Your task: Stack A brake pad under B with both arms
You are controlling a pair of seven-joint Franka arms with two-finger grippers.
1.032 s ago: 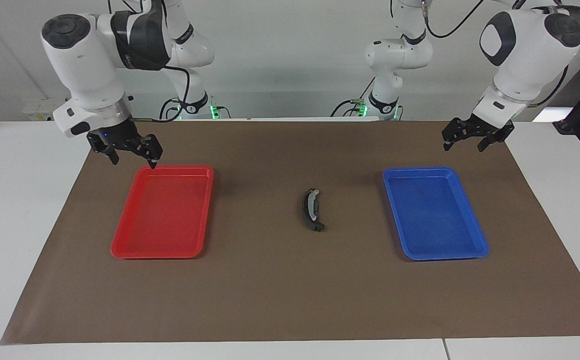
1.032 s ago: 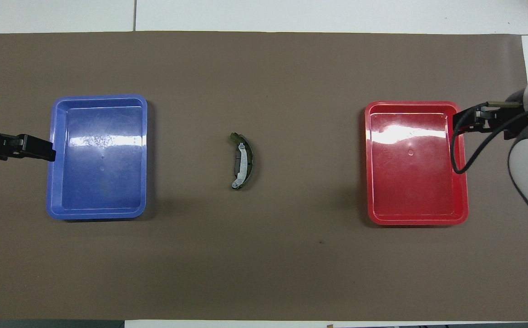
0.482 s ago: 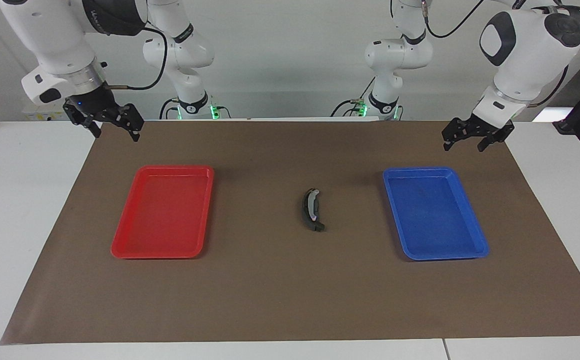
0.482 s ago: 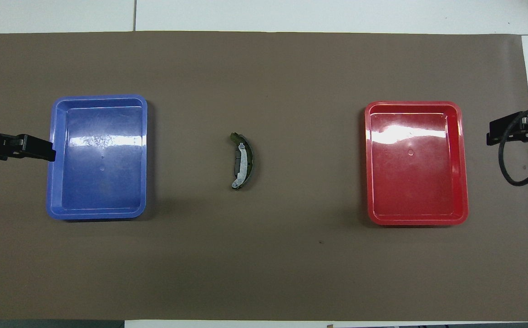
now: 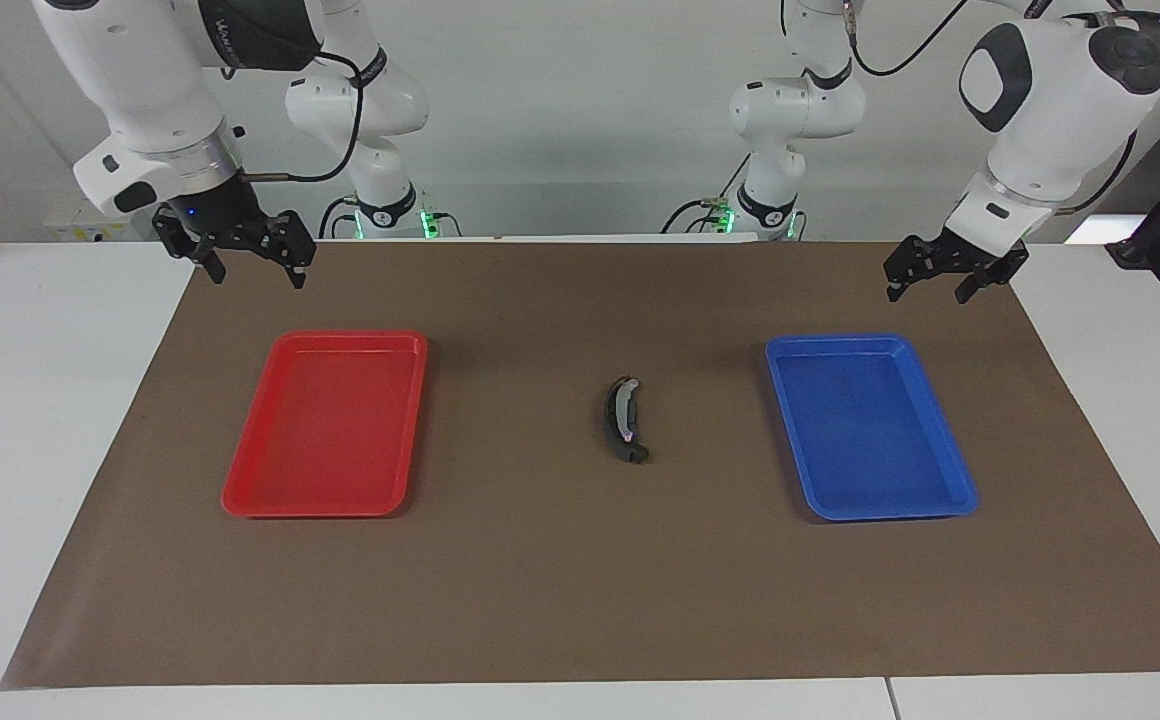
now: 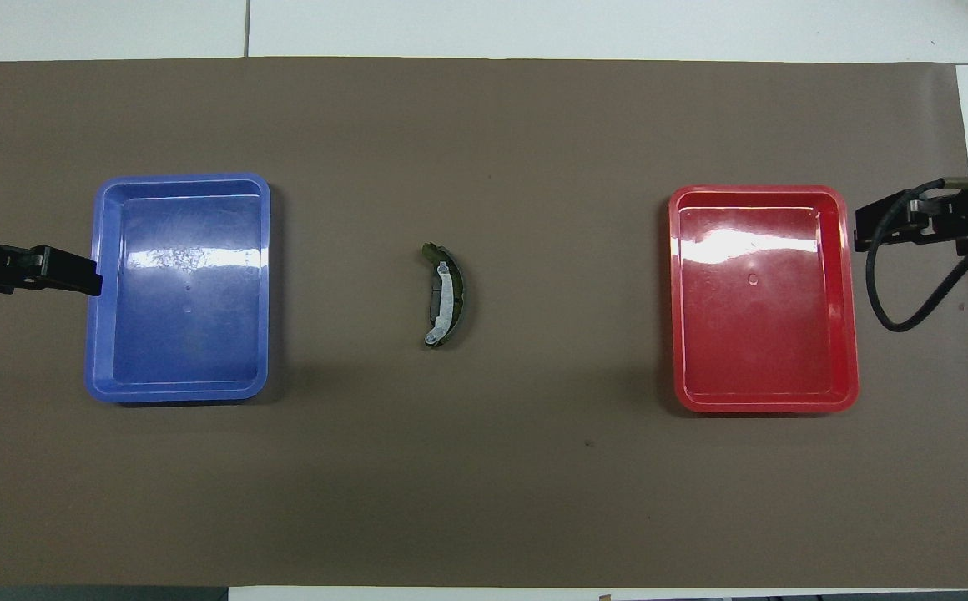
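We found the brown mat (image 5: 580, 600) covering most of the table, with the red tray (image 5: 240, 490) toward the right arm's end and the blue tray (image 5: 955, 490) toward the left arm's end, both holding nothing we could see. Between the trays, well apart from either, lay the stack: B (image 5: 621, 410), the long crescent with its light strip uppermost, rested on the mat, and at its end farther from the robots a short dark block stuck out from beneath it, which we took to be the A brake pad (image 5: 633, 454), though in the overhead view it was almost wholly covered and we could not trace its outline. From that we judged the stacking itself done, with A lying under B, and nothing left but for the arms to stand clear. The right gripper (image 5: 252, 262) hung in the air over the mat's edge nearest the robots, just outside the red tray, its jaws spread wide and holding nothing. The left gripper (image 5: 940, 285) hung over the mat near the middle of the blue tray's outer side, likewise spread wide and empty, waiting. Neither gripper touched a tray or either pad.
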